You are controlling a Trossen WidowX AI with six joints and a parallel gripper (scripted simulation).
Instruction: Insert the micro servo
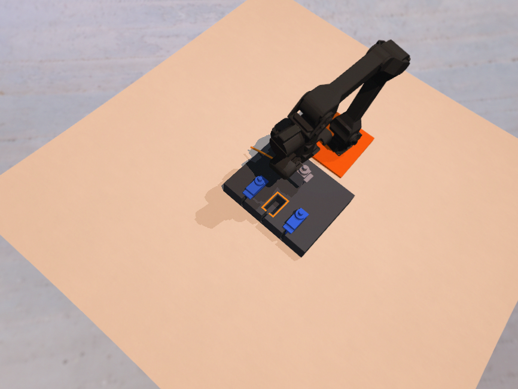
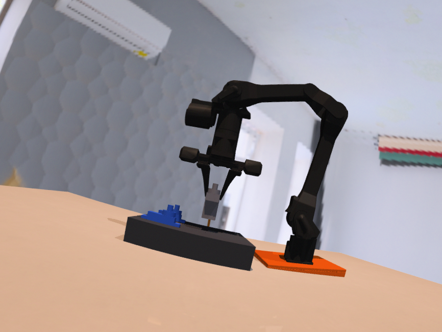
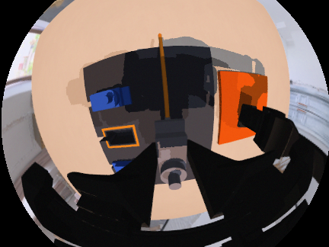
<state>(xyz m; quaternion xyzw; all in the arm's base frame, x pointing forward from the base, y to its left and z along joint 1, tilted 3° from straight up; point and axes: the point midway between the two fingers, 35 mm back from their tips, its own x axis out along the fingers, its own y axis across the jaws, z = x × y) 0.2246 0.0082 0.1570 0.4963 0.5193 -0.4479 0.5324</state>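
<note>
Grey and small, the micro servo [image 1: 304, 172] sits pinched in the black tool [image 1: 292, 167], up over the back part of the dark deck [image 1: 326, 200]. From the top, the orange-edged pocket [image 1: 274, 203] lies between two blue servos [image 1: 255, 186] on the dark deck.

From the side, the tool's two fingers [image 2: 205, 182] squeeze the servo above the deck, not touching it.

From the wrist, the servo's shaft points at the camera and its orange cable [image 3: 163, 76] runs straight away over the deck. The pocket is off to the left.
</note>
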